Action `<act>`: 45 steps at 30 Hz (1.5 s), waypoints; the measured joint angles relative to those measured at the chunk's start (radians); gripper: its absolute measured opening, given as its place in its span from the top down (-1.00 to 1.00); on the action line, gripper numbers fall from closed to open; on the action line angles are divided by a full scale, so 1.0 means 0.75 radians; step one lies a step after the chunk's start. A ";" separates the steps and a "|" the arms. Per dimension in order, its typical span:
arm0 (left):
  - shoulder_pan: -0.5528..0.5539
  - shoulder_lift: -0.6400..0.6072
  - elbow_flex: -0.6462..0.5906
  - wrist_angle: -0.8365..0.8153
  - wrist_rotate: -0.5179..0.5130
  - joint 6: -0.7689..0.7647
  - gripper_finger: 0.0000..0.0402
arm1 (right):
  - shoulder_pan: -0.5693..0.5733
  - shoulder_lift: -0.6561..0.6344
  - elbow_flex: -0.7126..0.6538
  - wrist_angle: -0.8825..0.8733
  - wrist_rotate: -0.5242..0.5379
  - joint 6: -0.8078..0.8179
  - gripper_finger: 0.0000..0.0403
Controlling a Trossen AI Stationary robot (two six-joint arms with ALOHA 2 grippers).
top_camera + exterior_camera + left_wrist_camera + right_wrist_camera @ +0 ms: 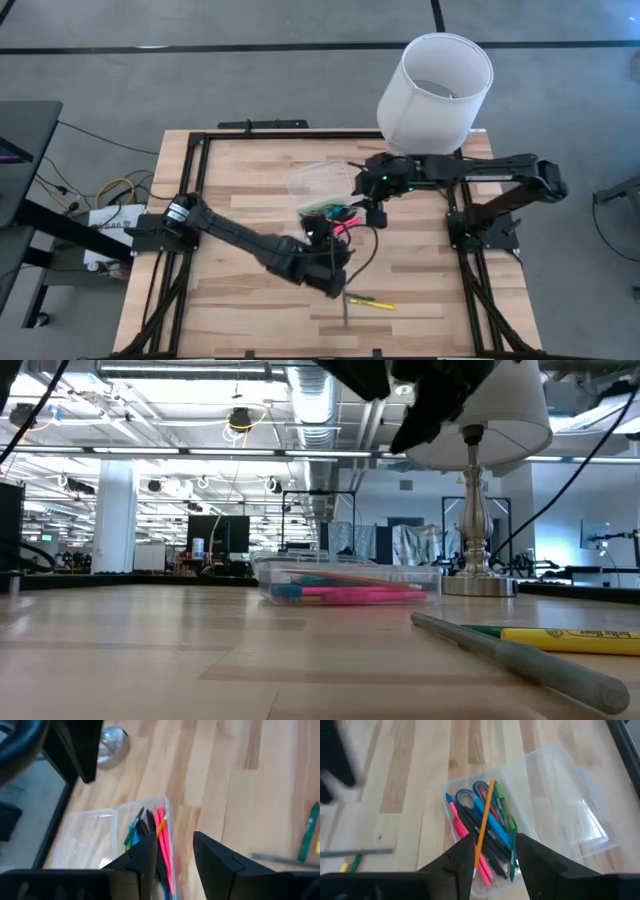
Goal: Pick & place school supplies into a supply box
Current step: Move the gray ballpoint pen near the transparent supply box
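A: Pens, where do they lie?

B: Most of the school supplies (482,832) lie packed in the supply box (535,815), which sits open on the table (250,180) near the middle, just left of the white lamp (435,92). I see blue-handled scissors (470,796), pink, black, blue and green pens, and an orange pencil (485,817) resting slantwise on top of them. The clear lid lies folded out flat beside the filled half.

A: And your right end effector?

B: My right end effector (492,852) hangs directly above the box, fingers spread apart. The orange pencil shows in the gap between them, but I cannot tell whether either finger touches it; nothing looks clamped.

A: The left one?

B: My left end effector (175,855) hovers beside the box on its near side, fingers parted with a clear gap and nothing between them. Pens in the box and some bare wood show through the gap.

A: Anything outside the box?

B: Yes. A grey pen (520,655), a yellow marker (570,640) and a green one (307,832) lie together on the table toward the front edge, well apart from the box.
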 joint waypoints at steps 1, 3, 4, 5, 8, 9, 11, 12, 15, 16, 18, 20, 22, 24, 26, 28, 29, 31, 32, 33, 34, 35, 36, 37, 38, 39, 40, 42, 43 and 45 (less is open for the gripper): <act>0.022 0.000 0.000 0.018 0.047 0.027 0.39 | 0.000 -0.021 0.000 -0.025 0.000 0.000 0.34; 0.062 0.001 0.000 0.072 0.162 0.086 0.39 | 0.003 -0.058 0.000 -0.093 0.015 0.000 0.34; 0.081 0.001 0.000 0.111 0.229 0.119 0.39 | 0.008 -0.075 0.000 -0.131 0.037 0.000 0.34; 0.098 0.001 0.000 0.142 0.297 0.150 0.39 | 0.014 -0.092 0.000 -0.168 0.062 0.000 0.34; 0.145 0.001 0.000 0.195 0.500 0.243 0.39 | 0.032 -0.146 -0.016 -0.250 0.128 0.015 0.34; 0.160 0.001 0.000 0.208 0.567 0.269 0.39 | 0.040 -0.176 -0.040 -0.257 0.137 0.028 0.34; 0.192 0.001 0.000 0.210 0.696 0.304 0.39 | 0.057 -0.245 -0.103 -0.245 0.140 0.065 0.34; 0.205 0.001 0.000 0.199 0.758 0.312 0.39 | 0.066 -0.283 -0.141 -0.239 0.140 0.089 0.35; 0.233 0.001 0.000 0.157 0.909 0.348 0.39 | 0.104 -0.408 -0.259 -0.222 0.140 0.185 0.36; 0.238 0.001 0.000 0.139 0.934 0.366 0.39 | 0.119 -0.450 -0.295 -0.218 0.140 0.226 0.36; 0.238 0.001 0.000 0.090 0.927 0.413 0.39 | 0.153 -0.535 -0.366 -0.208 0.149 0.311 0.37; 0.237 0.001 0.000 0.048 0.866 0.475 0.39 | 0.194 -0.605 -0.427 -0.176 0.180 0.404 0.37; 0.240 0.001 0.000 0.024 0.824 0.558 0.39 | 0.240 -0.670 -0.484 -0.137 0.235 0.500 0.37; 0.245 0.005 0.000 0.028 0.836 0.661 0.39 | 0.289 -0.721 -0.528 -0.102 0.295 0.602 0.37; 0.258 0.015 0.000 0.046 0.916 0.736 0.39 | 0.342 -0.749 -0.571 -0.033 0.337 0.698 0.36; 0.273 0.018 -0.011 0.044 1.015 0.766 0.39 | 0.404 -0.760 -0.612 0.048 0.350 0.773 0.36; 0.282 0.015 -0.029 0.054 1.064 0.774 0.39 | 0.438 -0.755 -0.628 0.102 0.351 0.803 0.36; 0.304 0.014 -0.073 0.057 1.148 0.792 0.39 | 0.510 -0.734 -0.661 0.221 0.370 0.859 0.37; 0.314 0.014 -0.098 0.053 1.189 0.796 0.39 | 0.550 -0.714 -0.676 0.264 0.400 0.889 0.37; 0.327 0.014 -0.119 0.053 1.247 0.802 0.39 | 0.590 -0.685 -0.684 0.307 0.438 0.918 0.38; 0.337 0.013 -0.138 0.060 1.308 0.813 0.39 | 0.631 -0.651 -0.684 0.333 0.488 0.952 0.39; 0.343 0.009 -0.167 0.091 1.372 0.826 0.39 | 0.671 -0.619 -0.685 0.347 0.542 0.990 0.39; 0.346 0.007 -0.203 0.133 1.419 0.840 0.39 | 0.709 -0.583 -0.685 0.364 0.594 1.030 0.40; 0.346 0.007 -0.239 0.172 1.442 0.857 0.39 | 0.747 -0.547 -0.685 0.382 0.642 1.075 0.40; 0.342 0.007 -0.276 0.207 1.456 0.877 0.39 | 0.784 -0.512 -0.686 0.393 0.686 1.121 0.40; 0.332 0.008 -0.308 0.239 1.459 0.897 0.39 | 0.819 -0.478 -0.686 0.406 0.726 1.169 0.40; 0.321 0.008 -0.337 0.278 1.459 0.921 0.39 | 0.852 -0.444 -0.686 0.419 0.764 1.223 0.40; 0.300 0.008 -0.390 0.378 1.459 0.965 0.39 | 0.915 -0.378 -0.686 0.419 0.836 1.347 0.40; 0.287 0.008 -0.413 0.425 1.456 0.983 0.39 | 0.944 -0.347 -0.686 0.420 0.867 1.406 0.40; 0.263 0.009 -0.438 0.485 1.419 1.026 0.39 | 0.992 -0.289 -0.686 0.419 0.904 1.510 0.40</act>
